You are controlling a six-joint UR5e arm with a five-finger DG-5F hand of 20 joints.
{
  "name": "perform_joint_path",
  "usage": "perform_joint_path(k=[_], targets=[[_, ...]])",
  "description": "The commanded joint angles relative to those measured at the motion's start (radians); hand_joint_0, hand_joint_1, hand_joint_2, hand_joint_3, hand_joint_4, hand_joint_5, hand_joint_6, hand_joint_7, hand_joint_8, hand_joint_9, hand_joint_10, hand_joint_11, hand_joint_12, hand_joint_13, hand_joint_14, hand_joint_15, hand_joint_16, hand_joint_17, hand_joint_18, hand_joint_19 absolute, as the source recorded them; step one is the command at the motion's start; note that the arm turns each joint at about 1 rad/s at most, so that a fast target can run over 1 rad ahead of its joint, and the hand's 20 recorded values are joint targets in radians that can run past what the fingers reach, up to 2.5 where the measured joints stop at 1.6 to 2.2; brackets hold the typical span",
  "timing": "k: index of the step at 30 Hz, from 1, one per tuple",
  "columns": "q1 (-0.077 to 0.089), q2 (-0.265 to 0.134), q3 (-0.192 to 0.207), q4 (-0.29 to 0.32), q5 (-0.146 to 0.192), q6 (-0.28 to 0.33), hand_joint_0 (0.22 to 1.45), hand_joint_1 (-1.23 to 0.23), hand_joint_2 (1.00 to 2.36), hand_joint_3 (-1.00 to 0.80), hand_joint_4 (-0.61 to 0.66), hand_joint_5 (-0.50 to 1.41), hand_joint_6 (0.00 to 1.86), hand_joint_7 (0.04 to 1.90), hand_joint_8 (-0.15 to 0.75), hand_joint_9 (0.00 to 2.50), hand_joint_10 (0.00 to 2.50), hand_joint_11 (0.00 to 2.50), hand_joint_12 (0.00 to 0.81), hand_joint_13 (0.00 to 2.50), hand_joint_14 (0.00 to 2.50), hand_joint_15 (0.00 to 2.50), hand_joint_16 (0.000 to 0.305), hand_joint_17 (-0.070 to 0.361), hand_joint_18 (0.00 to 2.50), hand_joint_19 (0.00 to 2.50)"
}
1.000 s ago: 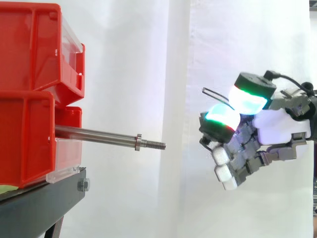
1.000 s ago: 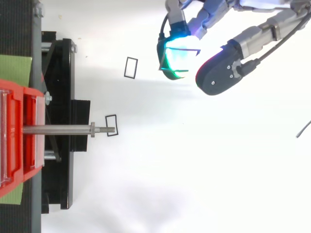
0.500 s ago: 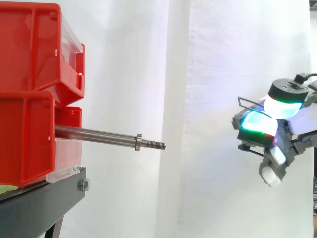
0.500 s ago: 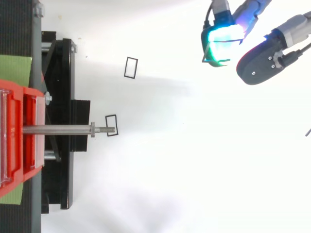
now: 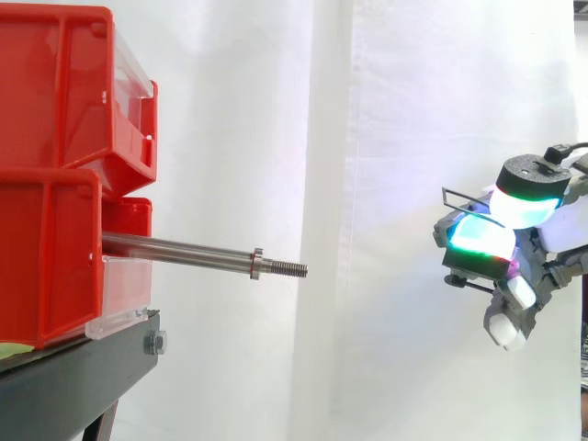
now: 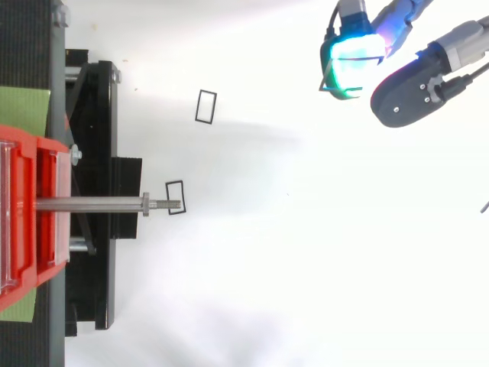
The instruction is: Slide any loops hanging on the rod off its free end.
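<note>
A steel rod (image 5: 184,250) sticks out of the lower red bin (image 5: 46,257) toward the right. Its threaded free end (image 5: 289,268) is bare, and I see no loop hanging on it. Far to the right of that end, my hand (image 5: 556,246) pinches a thin black wire loop (image 5: 459,192) between its glowing green-and-white pads. From above, the rod (image 6: 92,204) points right, and the hand (image 6: 405,95) with the loop (image 6: 327,79) is at the upper right.
Two more wire loops lie on the white floor: one (image 6: 198,107) up and right of the rod's tip, one (image 6: 168,197) right under the tip. Red bins (image 5: 64,92) are stacked on a black stand (image 6: 99,153) at the left.
Over the last second my hand has carried the loop to the right, away from the rod's end. In the last half second it has hardly moved.
</note>
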Motion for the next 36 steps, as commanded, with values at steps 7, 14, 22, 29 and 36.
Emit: perform_joint_path(k=[7,14,22,29,36], targets=[[0.0,0.0,0.0,0.04,0.0,-0.003,0.66,-0.83,1.0,0.03,-0.14,-0.1,0.93,1.22,0.368,1.13,0.01,0.35,0.367,0.85,0.01,0.19,0.044,0.099,0.77,0.24],[0.0,0.0,0.0,0.06,0.0,-0.001,0.66,-0.83,1.0,0.03,-0.13,-0.1,0.93,1.21,0.363,1.14,0.01,0.35,0.365,0.86,0.01,0.19,0.044,0.099,0.78,0.24],[0.0,0.0,0.0,0.06,0.0,-0.003,0.66,-0.83,1.0,0.03,-0.14,-0.1,0.93,1.2,0.369,1.15,0.01,0.35,0.367,0.87,0.01,0.19,0.044,0.099,0.78,0.23],[0.0,0.0,0.0,0.06,0.0,-0.003,0.66,-0.83,1.0,0.02,-0.13,-0.1,0.93,1.21,0.369,1.15,0.01,0.36,0.37,0.87,0.01,0.19,0.044,0.099,0.78,0.23],[0.0,0.0,0.0,0.06,0.0,-0.003,0.66,-0.82,1.0,0.02,-0.13,-0.1,0.93,1.21,0.37,1.14,0.01,0.36,0.37,0.86,0.01,0.2,0.044,0.099,0.77,0.24]])
